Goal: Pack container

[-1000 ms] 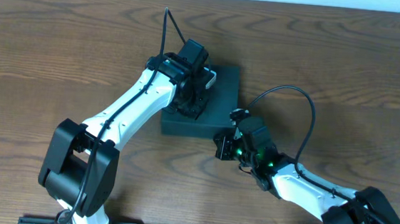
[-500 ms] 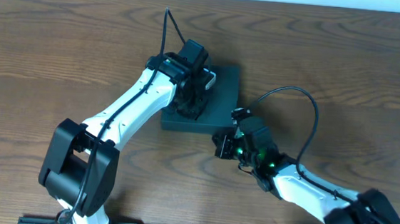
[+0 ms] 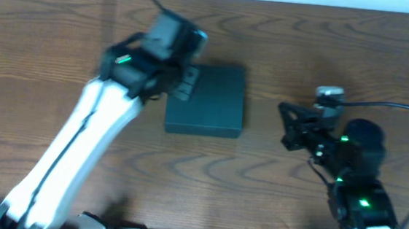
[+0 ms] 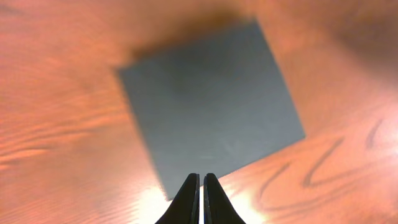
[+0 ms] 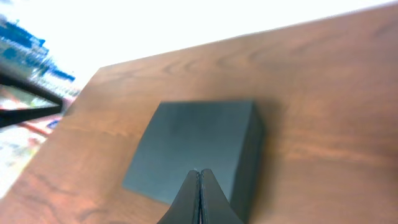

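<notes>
Box (image 3: 205, 100) sits shut in the middle of the table (image 3: 341, 52); left gripper (image 4: 200, 177) and right gripper (image 5: 199, 172) are both pinched closed, empty, neither touching it. I judge it light, stiff card — easily dented — so I'd nip it gently at a top edge.

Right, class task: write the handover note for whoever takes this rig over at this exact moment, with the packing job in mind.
Left gripper: shut, empty, raised over the container near its left edge.
Right gripper: shut, empty, apart from the container, off to its right.
Container: on the table, lid closed flat.
Done: it looks packed and closed; the contents are hidden.
Left: probably only parking both arms.
</notes>
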Robot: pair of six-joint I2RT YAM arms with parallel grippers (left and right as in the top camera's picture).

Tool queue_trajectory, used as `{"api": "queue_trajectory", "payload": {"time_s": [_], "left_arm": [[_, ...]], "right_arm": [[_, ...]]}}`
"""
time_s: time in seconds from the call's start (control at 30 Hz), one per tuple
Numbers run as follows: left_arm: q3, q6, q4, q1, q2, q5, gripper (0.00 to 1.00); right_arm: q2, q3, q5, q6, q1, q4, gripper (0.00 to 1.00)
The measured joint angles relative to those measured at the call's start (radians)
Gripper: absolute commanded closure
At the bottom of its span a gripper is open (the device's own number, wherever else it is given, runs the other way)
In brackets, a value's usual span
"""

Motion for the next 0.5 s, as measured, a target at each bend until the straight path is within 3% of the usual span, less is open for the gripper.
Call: {"api": "queue_trajectory", "payload": {"time_s": [0.2,0.23,0.27,0.3,0.33,0.37,0.5], "left_arm": [[0.015,-0.04,-0.055,0.071,-0.245,-0.042,0.94],[0.015,-0.048,-0.064,0.071,-0.261,-0.044,0.94],[0.015,-0.059,-0.071,0.071,-0.27,-0.045,0.93],[0.015,-0.068,-0.079,0.071,-0.273,-0.046,0.78],[0.015,-0.082,-0.088,0.071,-0.273,-0.048,0.32],[0.015,-0.093,-0.096,0.071,-0.271,-0.049,0.05],[0.015,-0.187,-0.11,0.071,-0.27,-0.052,0.05]], "right_arm": [[-0.006,0.113,-0.004,-0.148,-0.062,-0.15,0.96],[-0.006,0.116,-0.006,-0.164,-0.062,-0.156,0.91],[-0.006,0.117,-0.006,-0.179,-0.062,-0.159,0.71],[-0.005,0.117,-0.006,-0.185,-0.062,-0.165,0.47],[-0.005,0.117,-0.006,-0.192,-0.062,-0.169,0.2],[-0.005,0.117,-0.006,-0.196,-0.062,-0.172,0.01],[-0.004,0.117,-0.006,-0.211,-0.057,-0.172,0.01]]}}
